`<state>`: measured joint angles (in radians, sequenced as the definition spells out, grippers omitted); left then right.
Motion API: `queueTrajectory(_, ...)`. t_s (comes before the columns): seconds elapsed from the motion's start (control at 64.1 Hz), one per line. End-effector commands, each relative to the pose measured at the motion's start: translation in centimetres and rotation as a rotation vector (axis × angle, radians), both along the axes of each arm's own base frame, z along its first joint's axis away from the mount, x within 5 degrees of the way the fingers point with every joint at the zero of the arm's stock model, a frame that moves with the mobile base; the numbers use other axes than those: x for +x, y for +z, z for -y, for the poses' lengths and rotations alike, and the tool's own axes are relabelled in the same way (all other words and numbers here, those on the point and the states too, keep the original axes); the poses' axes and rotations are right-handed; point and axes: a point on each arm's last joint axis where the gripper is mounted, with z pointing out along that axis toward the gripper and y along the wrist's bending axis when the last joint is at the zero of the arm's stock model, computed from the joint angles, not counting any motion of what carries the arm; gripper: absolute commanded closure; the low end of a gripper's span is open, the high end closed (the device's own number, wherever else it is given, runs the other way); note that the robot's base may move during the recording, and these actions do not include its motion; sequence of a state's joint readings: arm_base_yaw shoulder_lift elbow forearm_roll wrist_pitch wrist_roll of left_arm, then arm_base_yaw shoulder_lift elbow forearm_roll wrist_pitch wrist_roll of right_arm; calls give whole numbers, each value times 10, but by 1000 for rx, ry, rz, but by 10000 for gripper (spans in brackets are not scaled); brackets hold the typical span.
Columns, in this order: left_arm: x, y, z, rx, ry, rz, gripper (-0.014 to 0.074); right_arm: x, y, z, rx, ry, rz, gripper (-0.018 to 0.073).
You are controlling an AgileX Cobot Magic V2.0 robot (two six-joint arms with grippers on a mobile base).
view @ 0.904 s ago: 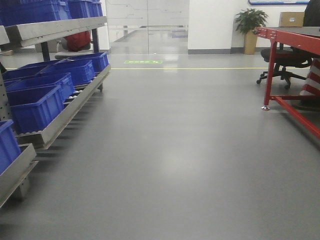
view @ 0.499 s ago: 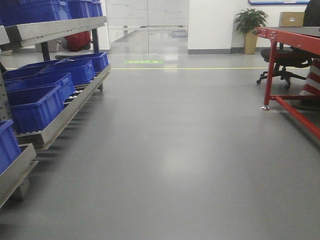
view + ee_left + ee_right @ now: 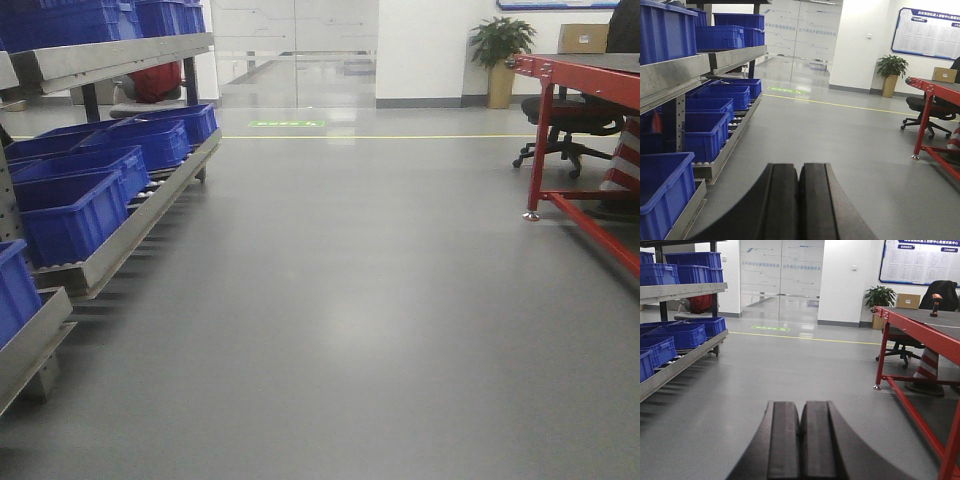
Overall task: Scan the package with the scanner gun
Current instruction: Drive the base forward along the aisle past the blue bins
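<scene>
Left black padded claw (image 3: 799,172) and right black padded claw (image 3: 800,410) both pressed together, empty; no package seen, small orange-and-black handheld tool (image 3: 937,304) upright on red metal tabletop (image 3: 920,320), well apart, may be the scanner gun, probably rigid, light, best gripped by handle.

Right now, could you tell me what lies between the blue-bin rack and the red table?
Only bare grey floor separates rack and red table, in the front-facing view.
</scene>
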<state>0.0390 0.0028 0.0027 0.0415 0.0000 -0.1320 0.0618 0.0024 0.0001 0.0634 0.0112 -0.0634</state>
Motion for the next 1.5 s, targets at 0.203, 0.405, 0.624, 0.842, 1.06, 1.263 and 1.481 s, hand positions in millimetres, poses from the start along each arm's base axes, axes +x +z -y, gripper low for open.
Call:
queueTrajectory(0.203, -1, 3, 0, -3, 0, 25, 708, 0, 2, 0, -3, -1, 24, 721)
queueTrajectory(0.405, -1, 3, 0, -3, 0, 25, 708, 0, 2, 0, -3, -1, 24, 721)
queueTrajectory(0.624, -1, 3, 0, -3, 0, 25, 708, 0, 2, 0, -3, -1, 24, 721)
queueTrajectory(0.842, -1, 3, 0, -3, 0, 25, 708, 0, 2, 0, -3, -1, 24, 721)
queueTrajectory(1.06, -1, 3, 0, -3, 0, 25, 708, 0, 2, 0, -3, -1, 24, 721)
queueTrajectory(1.263, -1, 3, 0, -3, 1, 25, 708, 0, 2, 0, -3, -1, 24, 721)
queueTrajectory(1.481, -1, 3, 0, -3, 1, 25, 708, 0, 2, 0, -3, -1, 24, 721)
